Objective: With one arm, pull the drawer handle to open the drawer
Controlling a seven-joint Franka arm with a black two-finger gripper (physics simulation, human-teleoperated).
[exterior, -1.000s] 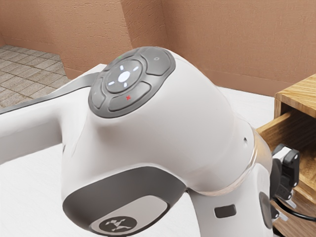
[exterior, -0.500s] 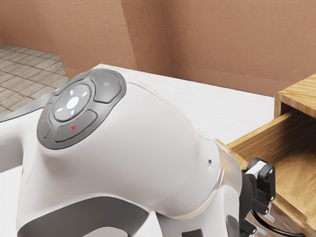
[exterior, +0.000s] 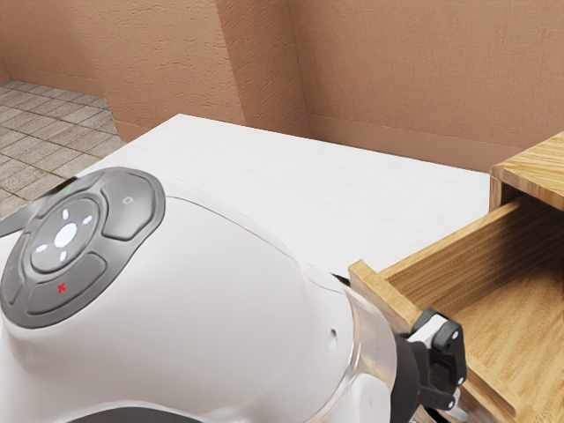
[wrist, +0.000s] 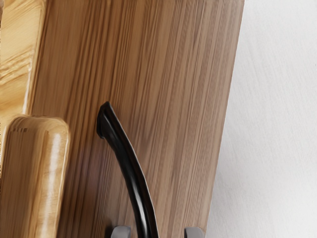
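Compared with half a second ago, the arm (exterior: 220, 326) is seen drawn back toward the exterior view's left, and the drawer (exterior: 381, 284) is pulled further out of its wooden cabinet (exterior: 533, 172). The black handle (wrist: 124, 158) on the drawer front lies between the fingers of the hand (wrist: 157, 232); whether it is pinched cannot be told. The white worktop (exterior: 291, 176) is backed by brown walls (exterior: 397, 62), with a tiled floor (exterior: 44, 132) beyond. Seemingly bare wood is shown inside the drawer.
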